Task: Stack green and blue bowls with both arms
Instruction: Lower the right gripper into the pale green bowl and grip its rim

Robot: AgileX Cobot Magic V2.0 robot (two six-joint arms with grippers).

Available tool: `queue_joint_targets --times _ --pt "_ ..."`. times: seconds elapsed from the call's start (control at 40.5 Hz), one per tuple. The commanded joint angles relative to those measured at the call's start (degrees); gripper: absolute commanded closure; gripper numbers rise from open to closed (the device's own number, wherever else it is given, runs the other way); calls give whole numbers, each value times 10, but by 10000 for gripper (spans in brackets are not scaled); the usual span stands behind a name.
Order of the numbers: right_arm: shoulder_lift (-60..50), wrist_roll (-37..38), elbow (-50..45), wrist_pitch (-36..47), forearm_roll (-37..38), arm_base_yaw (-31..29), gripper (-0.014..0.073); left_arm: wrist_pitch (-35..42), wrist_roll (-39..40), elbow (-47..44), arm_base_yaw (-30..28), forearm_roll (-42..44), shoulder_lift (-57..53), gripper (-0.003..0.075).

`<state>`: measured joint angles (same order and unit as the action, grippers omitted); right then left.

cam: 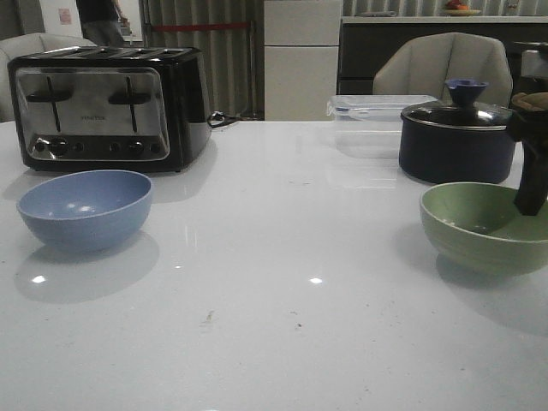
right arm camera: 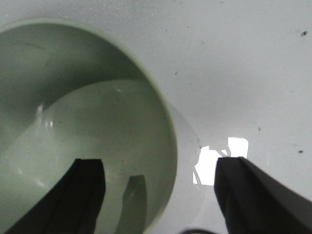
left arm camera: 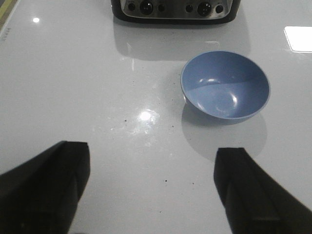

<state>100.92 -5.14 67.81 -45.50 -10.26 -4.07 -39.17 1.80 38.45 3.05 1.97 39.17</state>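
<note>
Green and blue bowls are not stacked yet; they sit well apart on my desk. The pale sage green, matte round bowl (cam: 485, 224) stands upright at my right side, just in front of the dark lidded pot (cam: 456, 139). The dusty blue, smooth round bowl (cam: 85, 208) stands upright at my left, near the black and silver toaster (cam: 107, 104).

My right fingers (right arm camera: 158, 195) are spread wide and straddle the green bowl's rim: one dark finger is inside the bowl, the other outside over the white glossy desk (cam: 282, 282). They have not closed on the rim, so I judge the grasp is set up but not made. My left fingers (left arm camera: 151, 195) are also wide apart and hold nothing, hanging above bare desk with the blue bowl ahead of them, clear of both tips.

So nothing is lifted. Left to do, as I judge it: pinch the green rim, raise it, bring the bowls together and nest one inside the other.
</note>
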Motion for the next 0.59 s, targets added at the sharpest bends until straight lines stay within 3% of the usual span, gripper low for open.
queue_joint_targets --times 0.0,0.099,0.346,0.568 --pt "0 -10 33 4 -7 -4 25 39 0 19 3 0 3 139" --pt "16 -10 43 0 -6 -4 83 39 0 19 3 0 3 140" --pt "30 -10 50 -2 -5 -4 364 39 0 19 3 0 3 139" --pt "24 -10 50 -6 -5 -3 490 39 0 19 3 0 3 140"
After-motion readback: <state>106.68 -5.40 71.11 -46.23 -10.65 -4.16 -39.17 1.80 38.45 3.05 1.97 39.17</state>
